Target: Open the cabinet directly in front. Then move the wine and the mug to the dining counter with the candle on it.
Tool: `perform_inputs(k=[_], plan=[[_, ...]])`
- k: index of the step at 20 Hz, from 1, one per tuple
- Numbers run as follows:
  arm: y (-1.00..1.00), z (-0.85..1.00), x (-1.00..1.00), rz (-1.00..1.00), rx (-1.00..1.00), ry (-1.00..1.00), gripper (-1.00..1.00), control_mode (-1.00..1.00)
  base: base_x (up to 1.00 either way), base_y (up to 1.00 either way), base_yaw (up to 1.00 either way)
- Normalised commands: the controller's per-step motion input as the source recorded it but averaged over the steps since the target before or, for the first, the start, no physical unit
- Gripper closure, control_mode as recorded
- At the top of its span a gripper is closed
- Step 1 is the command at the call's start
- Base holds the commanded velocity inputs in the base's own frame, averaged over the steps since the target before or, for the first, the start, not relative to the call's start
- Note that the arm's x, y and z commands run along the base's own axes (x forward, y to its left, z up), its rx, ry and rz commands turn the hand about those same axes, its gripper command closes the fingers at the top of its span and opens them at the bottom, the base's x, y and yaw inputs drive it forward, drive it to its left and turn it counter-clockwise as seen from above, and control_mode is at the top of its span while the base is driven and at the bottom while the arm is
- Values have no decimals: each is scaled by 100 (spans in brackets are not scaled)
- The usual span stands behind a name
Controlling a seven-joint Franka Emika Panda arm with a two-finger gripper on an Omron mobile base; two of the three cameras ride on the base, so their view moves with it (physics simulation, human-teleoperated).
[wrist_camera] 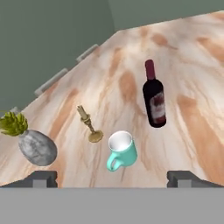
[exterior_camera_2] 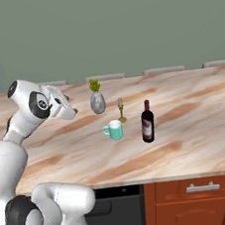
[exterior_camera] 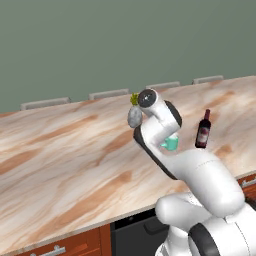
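The dining counter is a beige marble slab with brown veins. On it the dark wine bottle stands upright with the teal mug beside it, and the small brass candle stands just past the mug. My gripper hangs open and empty above the counter, back from the mug and touching nothing. From the right base view the mug stands left of the wine, in front of the candle. The arm half hides the mug in the left base view, beside the wine. The cabinet is under the counter.
A grey egg-shaped vase with a yellow-green plant stands behind the candle. Grey chair backs line the counter's far edge before a green wall. Under the near edge are reddish-brown drawer fronts and a dark appliance panel.
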Motion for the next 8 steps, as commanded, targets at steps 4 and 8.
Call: perform_inputs(k=[4,8], plan=[[48,34,-70,0,-2,-25,-100,-100,0,0,0],[71,16,-63,1,-4,-22,-100,-100,0,0,0]])
